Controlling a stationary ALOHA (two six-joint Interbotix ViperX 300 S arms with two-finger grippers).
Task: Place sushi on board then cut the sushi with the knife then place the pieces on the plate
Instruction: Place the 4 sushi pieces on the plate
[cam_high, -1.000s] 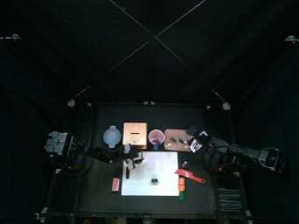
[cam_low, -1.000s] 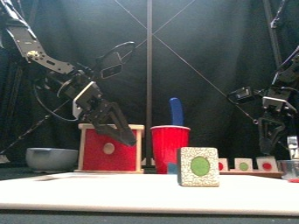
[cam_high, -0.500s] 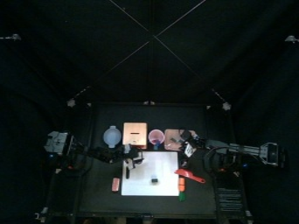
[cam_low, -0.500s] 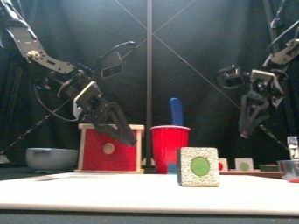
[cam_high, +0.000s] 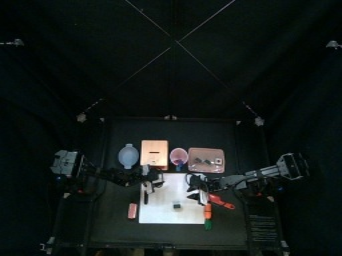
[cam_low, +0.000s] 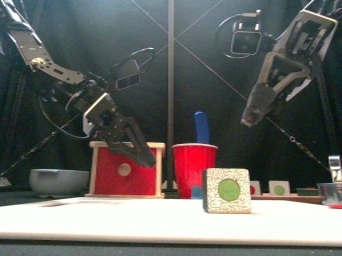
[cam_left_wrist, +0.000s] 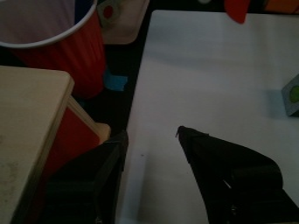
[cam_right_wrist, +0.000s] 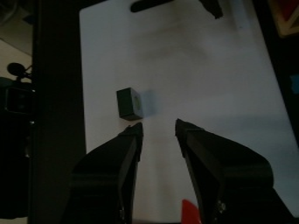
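On white cutting board (cam_right_wrist: 198, 70) sushi piece (cam_right_wrist: 132, 102) stands, still to be moved to tray. Right gripper (cam_right_wrist: 156, 124) hovers above board, jaws apart; left gripper (cam_left_wrist: 149, 140) at board's left edge, jaws apart too. Next prob. right gripper picks up sushi piece from board

Wooden box (cam_low: 107, 181), bowl (cam_low: 59, 181), red cup (cam_low: 195, 173)

claw (cam_left_wrist: 149, 140) parted over white board (cam_left_wrist: 216, 74), red cup (cam_left_wrist: 52, 44)

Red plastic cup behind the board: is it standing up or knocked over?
Standing up. The red plastic cup has its open rim on top in the front view, and a blue toy knife sticks up out of it.
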